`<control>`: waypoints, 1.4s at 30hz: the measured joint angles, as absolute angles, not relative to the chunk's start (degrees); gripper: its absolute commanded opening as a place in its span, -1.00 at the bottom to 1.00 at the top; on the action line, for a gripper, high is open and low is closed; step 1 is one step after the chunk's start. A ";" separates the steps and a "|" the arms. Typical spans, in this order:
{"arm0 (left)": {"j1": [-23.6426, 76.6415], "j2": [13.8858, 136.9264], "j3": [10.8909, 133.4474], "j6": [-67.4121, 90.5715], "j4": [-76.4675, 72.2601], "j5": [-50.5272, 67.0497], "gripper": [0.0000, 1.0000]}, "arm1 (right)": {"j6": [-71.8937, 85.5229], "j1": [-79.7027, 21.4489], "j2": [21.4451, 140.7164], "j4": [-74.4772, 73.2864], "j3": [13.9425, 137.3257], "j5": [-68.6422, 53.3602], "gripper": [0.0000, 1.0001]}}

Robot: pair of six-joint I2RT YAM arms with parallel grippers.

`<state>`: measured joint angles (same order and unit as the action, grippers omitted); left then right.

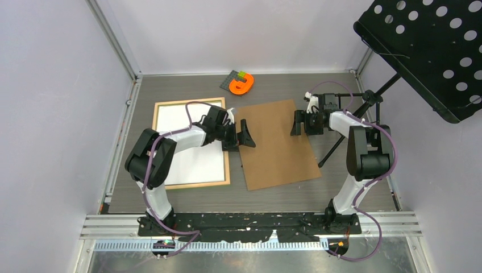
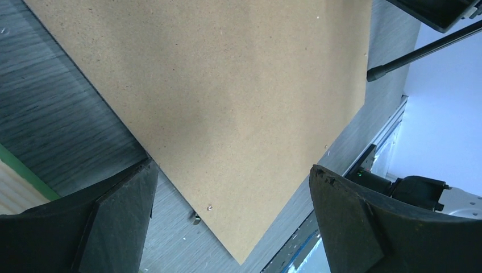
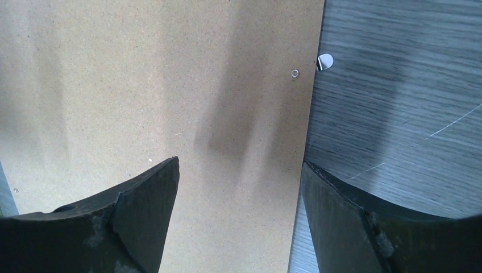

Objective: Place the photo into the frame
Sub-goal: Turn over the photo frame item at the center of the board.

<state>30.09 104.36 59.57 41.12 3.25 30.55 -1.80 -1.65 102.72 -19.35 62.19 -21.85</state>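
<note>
The frame [image 1: 196,185] lies flat at the left with its pale wood face up. The photo [image 1: 190,148] lies inside it, white back up. A sliver of the frame's green edge [image 2: 28,173] shows in the left wrist view. My left gripper [image 1: 246,135] is open and empty just right of the frame, over the left edge of the brown backing board [image 1: 275,145]. In its wrist view [image 2: 233,187] the jaws stand wide apart above the board [image 2: 227,102]. My right gripper [image 1: 295,123] is open and empty over the board's right edge [image 3: 142,85], its jaws [image 3: 239,170] straddling that edge.
An orange object [image 1: 241,84] sits on a dark pad at the back. A black perforated music stand [image 1: 432,51] overhangs the right side, its pole [image 1: 347,131] and a leg [image 2: 420,54] reaching down near the board. A small metal tab [image 3: 325,61] sticks out from the board's edge.
</note>
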 measured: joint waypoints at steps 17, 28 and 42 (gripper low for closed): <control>29.91 102.67 60.07 36.69 9.74 26.57 0.98 | -1.34 -1.43 100.07 -18.87 60.01 -28.73 0.59; 29.93 104.64 63.61 35.53 14.31 25.50 0.98 | 0.10 -0.99 89.84 -18.15 59.81 -34.44 0.58; 29.98 105.23 64.51 34.89 15.49 25.50 0.98 | 1.06 -0.89 82.70 -18.44 59.81 -40.77 0.57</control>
<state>29.98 105.23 64.51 34.89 15.49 25.50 1.06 -0.89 82.70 -18.44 59.81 -40.77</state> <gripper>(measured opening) 0.991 0.790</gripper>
